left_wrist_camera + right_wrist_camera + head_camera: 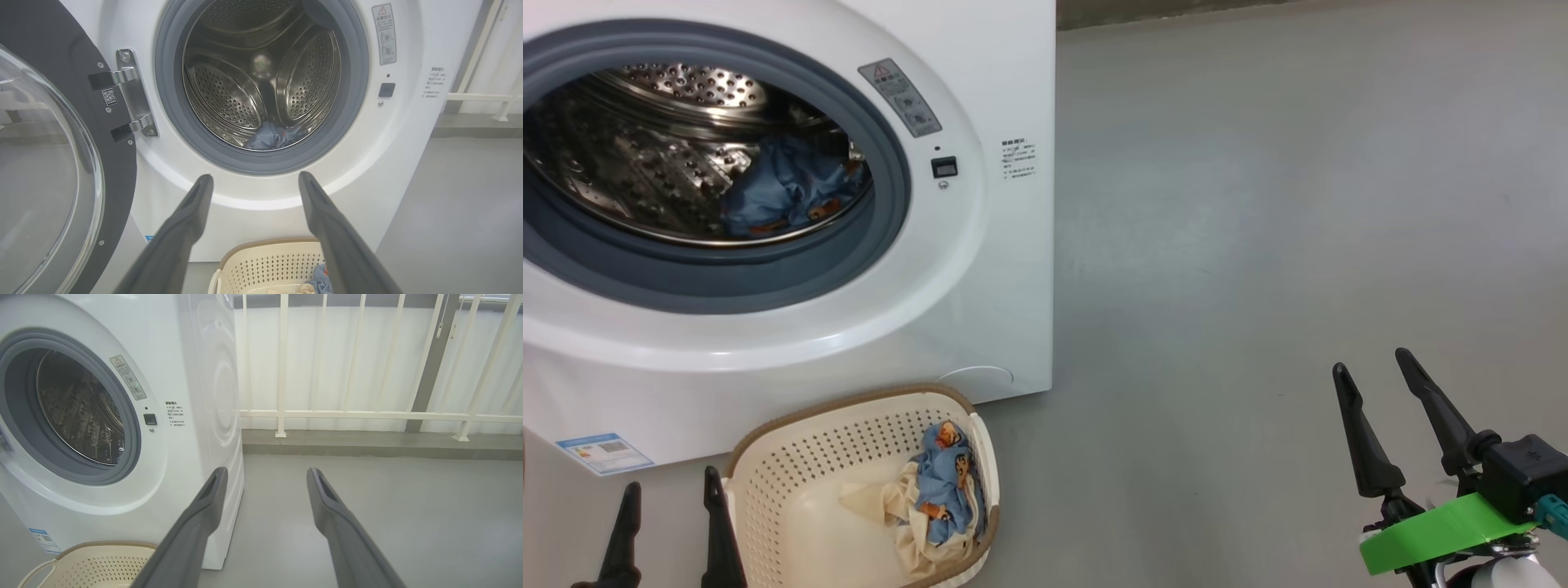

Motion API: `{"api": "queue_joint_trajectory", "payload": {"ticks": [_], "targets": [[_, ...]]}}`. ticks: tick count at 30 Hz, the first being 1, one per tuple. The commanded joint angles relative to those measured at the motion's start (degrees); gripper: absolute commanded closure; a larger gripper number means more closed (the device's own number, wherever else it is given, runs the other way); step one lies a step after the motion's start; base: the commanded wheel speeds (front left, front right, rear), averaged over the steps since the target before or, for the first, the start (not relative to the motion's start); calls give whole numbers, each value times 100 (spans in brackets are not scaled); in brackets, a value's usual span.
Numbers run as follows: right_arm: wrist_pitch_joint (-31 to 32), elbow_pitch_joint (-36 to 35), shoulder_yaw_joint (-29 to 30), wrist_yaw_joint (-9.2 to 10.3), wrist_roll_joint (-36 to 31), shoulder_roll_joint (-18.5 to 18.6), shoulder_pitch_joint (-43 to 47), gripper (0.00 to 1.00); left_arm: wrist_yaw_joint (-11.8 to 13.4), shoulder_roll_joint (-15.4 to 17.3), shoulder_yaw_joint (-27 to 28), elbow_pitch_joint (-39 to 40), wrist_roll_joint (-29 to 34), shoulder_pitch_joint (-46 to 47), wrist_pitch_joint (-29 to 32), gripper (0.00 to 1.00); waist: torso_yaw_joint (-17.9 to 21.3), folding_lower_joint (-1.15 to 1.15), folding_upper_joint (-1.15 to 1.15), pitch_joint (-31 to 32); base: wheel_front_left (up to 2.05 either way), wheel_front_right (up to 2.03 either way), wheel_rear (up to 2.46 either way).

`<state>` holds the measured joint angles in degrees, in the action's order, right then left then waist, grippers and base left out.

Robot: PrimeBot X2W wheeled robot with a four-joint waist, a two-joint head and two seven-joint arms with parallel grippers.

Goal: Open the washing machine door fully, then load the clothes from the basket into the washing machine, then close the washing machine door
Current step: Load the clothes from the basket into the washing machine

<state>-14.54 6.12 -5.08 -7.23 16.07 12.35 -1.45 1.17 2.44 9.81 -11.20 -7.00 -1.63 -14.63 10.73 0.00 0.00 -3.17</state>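
Washing machine door (53, 171) stands swung open at the left of your left wrist view. Your left gripper (671, 480), lower left, and right gripper (1371, 361), lower right, both spread wide, holding nothing. Clothes (943, 482) lie in the basket (849, 401), bottom centre.

Bright, even light (soft glare on the washing machine (956, 269)).

There is one washing machine (980, 327) with one door (49, 171), one basket (809, 465), three clothes, namely one blue garment (784, 188) in the drum (645, 163) plus one blue printed garment (947, 482) and one cream garment (907, 523) at the basket's right side, and two grippers, left gripper (671, 478) and right gripper (1371, 360).
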Motion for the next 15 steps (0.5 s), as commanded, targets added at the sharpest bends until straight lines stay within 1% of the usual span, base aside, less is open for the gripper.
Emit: {"api": "queue_joint_trajectory", "payload": {"ticks": [1, 9, 15], "targets": [[-46, -157, -54, -25, -65, 64, -15, 0, 55, 45, 161, 196, -13, 19, -37, 0, -9, 0, 0, -10, 0, 0, 0], [-46, -173, -66, -25, -71, 31, -32, 0, 90, 44, 107, 215, -18, 19, -37, 0, -12, 0, 0, -67, 0, 0, 0], [-46, -211, -66, -25, -65, -11, -116, 0, 99, 44, 73, 128, -72, 119, -37, 0, 23, 0, 0, -254, 0, 0, 0]]}}
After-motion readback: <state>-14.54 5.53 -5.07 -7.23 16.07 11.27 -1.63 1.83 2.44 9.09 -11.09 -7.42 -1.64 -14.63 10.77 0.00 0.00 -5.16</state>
